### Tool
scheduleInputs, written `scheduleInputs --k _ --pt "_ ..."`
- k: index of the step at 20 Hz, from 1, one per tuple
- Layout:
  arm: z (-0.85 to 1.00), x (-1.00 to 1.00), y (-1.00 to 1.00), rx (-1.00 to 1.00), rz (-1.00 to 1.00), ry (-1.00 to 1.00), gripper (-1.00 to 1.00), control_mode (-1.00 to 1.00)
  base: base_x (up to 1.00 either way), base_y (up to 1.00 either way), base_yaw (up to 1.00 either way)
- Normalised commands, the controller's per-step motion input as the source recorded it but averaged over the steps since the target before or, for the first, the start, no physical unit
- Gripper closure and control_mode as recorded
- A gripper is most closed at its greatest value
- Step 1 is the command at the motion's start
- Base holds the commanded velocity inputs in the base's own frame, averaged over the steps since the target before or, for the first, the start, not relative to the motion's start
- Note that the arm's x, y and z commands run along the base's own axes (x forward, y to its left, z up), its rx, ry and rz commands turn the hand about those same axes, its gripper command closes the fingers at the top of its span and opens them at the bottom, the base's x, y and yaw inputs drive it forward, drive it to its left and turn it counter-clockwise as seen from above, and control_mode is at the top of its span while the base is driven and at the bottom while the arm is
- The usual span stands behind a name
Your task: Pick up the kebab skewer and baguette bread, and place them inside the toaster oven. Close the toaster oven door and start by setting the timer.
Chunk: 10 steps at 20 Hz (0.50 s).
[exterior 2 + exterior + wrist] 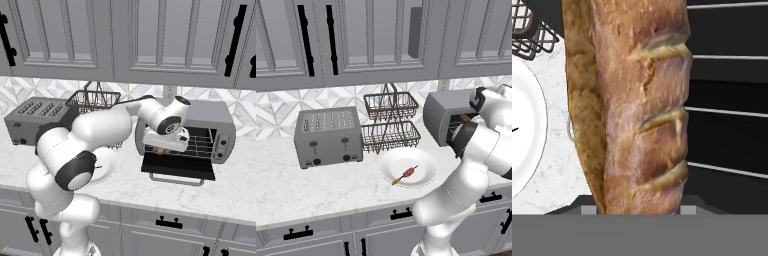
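Observation:
The baguette bread (637, 110), golden-brown with slashed crust, stands close before the hand camera, and my gripper (161, 148) is shut on it. I hold it at the mouth of the toaster oven (212, 125), just over the open toaster oven door (177, 167), which lies flat. Dark oven rack bars (727, 115) show behind the loaf. In the left base view a brown bit of the baguette bread (465, 119) shows at the toaster oven (441, 115). The kebab skewer (405, 173) lies on a white plate (388, 162) on the counter.
A grey slotted pop-up toaster (328, 136) stands at the left of the counter. A two-tier wire basket rack (390, 120) stands behind the plate against the tiled wall. Grey cabinets hang above. The plate's rim (524, 130) lies left of the loaf.

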Motion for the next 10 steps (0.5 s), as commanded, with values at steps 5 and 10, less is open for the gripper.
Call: scheduleInputs --k 5,10 --pt "-0.11 0.22 0.00 -0.01 0.01 -0.01 1.00 -1.00 0.00 0.00 0.00" --pt "-0.15 0.08 0.00 -0.06 0.00 0.03 1.00 -1.00 0.00 0.00 0.00"
